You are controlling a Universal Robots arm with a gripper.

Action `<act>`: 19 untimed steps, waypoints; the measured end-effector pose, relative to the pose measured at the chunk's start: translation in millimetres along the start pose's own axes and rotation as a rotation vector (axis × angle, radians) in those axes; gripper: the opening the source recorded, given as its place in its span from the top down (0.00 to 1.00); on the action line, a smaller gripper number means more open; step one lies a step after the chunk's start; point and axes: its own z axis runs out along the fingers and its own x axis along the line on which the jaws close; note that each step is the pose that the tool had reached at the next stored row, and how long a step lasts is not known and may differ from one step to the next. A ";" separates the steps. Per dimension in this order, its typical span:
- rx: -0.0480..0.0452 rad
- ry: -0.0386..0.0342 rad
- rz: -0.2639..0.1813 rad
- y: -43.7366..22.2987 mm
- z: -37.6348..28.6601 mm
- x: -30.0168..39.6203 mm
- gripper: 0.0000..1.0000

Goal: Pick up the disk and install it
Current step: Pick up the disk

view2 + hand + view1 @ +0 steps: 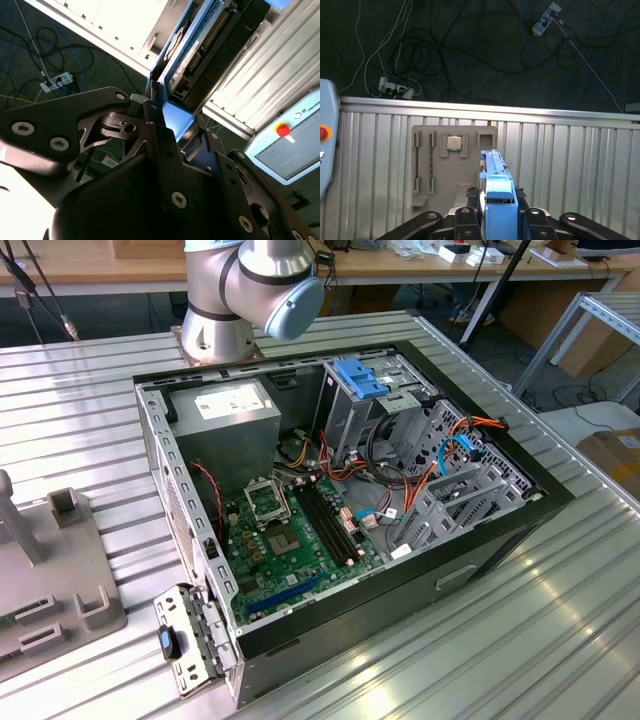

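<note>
Disk (pixel 496 192) and blue carrier rail (pixel 498 186) sit clamped in the end effector (pixel 496 212), whose two fingers (pixel 471 207) close on the opposite flat sides of the unit. It is held on edge, so the first wrist view looks along its narrow blue rim. The disk projects straight out from between the fingers, away from the wrist. In the second wrist view its long edge runs off from the fingers, showing a dark underside with a row of connector pins.

I judge it a stiff, dense slab, heavy for its bulk, that will not flex in the grip. It is likely sensitive to knocks, and its bare circuit side and connector are poor places to press. The plastic rail and the flat metal body look like the sounder places to hold; the smooth plastic may slip if squeezed lightly.

Beyond the held disk lies the ribbed metal tabletop (pixel 570 165), bearing a grey fixture plate (pixel 427 165) with a small square chip (pixel 453 143) seated in it. The exterior view shows the open computer case (pixel 480 540) on that tabletop, its drive cage (pixel 365 380) topped in blue. How near the disk hangs to the case I cannot tell.
</note>
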 end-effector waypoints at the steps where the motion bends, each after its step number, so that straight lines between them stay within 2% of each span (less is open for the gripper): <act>1: 0.0001 0.0000 0.000 -1.2 0.0 0.1 0.63; 5: 0.0001 -0.0001 0.000 -13.0 0.1 0.8 0.63; 8: 0.0001 0.0000 0.000 -19.2 0.0 1.0 0.63; 19: 0.0002 -0.0001 0.000 -24.8 0.1 1.4 0.63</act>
